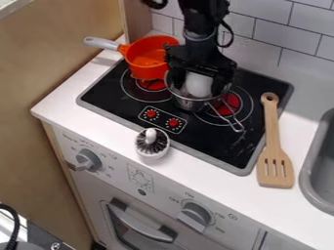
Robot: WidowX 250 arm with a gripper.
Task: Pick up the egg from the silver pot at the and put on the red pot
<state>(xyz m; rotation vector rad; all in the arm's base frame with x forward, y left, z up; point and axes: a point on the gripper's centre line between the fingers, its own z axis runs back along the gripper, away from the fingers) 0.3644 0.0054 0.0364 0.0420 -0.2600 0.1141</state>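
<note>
Ok, blk gripper (pixel 199 88) is down at the silver pot (pixel 190 104), far side of stove (pixel 120 106); can't tell if it's clenched on the egg (pixel 199 84) or released. Egg's at that pot's mouth, red pot (pixel 146 70) just left. Wooden spatula (pixel 275 158) right, w/ brush (pixel 152 141) on near side of stove.

And at the back left of the cooktop (pixel 215 146) sits the saucepan (pixel 146 71), handle pointing left. Just to its right comes the pot (pixel 189 104), handle out front, with the egg (pixel 199 84) at its mouth under the gripper (pixel 199 89). Dish brush (pixel 152 141) on the counter (pixel 111 134) in front; slotted spatula (pixel 275 166) across the cooktop's right edge; sink (pixel 306 182) further right, and tiled wall (pixel 258 61) behind.
</note>
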